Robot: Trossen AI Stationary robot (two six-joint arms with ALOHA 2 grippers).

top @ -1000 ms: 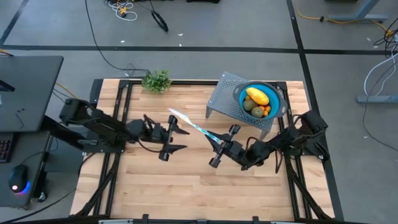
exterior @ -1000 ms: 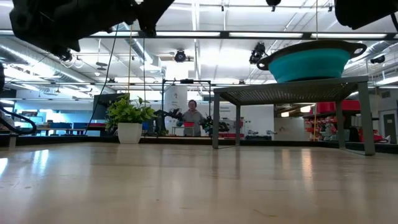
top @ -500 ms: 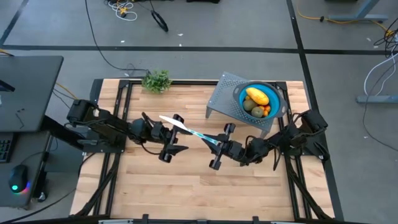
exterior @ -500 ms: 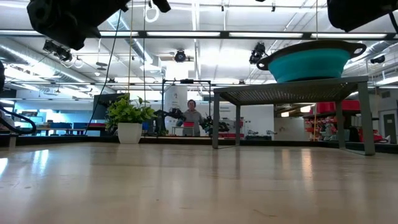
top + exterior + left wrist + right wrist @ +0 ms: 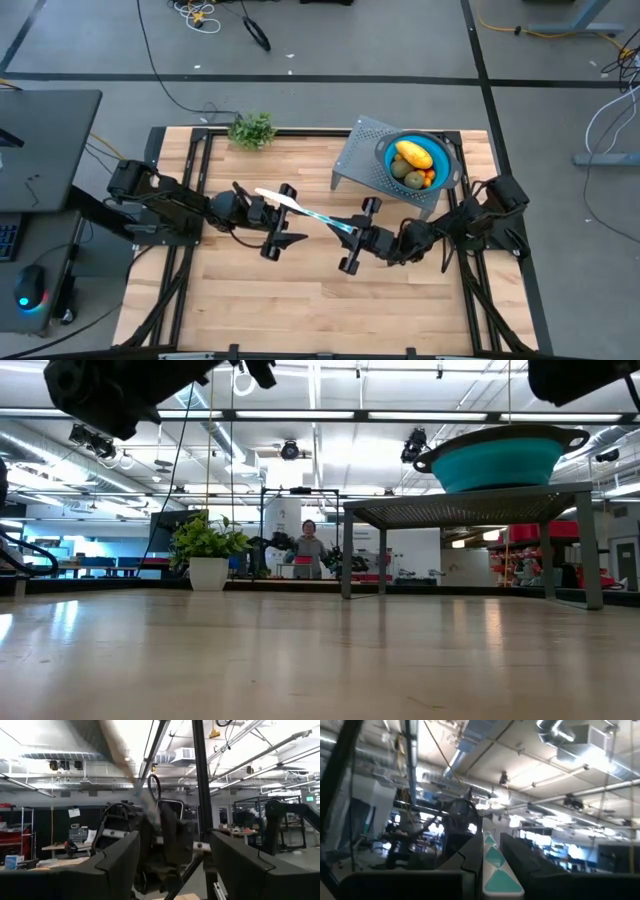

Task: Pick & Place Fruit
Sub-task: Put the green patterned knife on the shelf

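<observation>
The right gripper's fingers (image 5: 352, 241) pinch the knife's blue handle (image 5: 341, 225), the left gripper (image 5: 277, 217) gapes below its blade, seemingly for handover, while the fruit (image 5: 414, 160) sits in the teal bowl (image 5: 449, 157) at two o'clock.

The wooden desk (image 5: 300, 290) is stretching out beneath my arms. A grey perforated stand (image 5: 362, 150) is sitting on its far right part, carrying a teal bowl (image 5: 450, 160), and a leafy green potted plant is standing at its far edge, left of that stand.
</observation>
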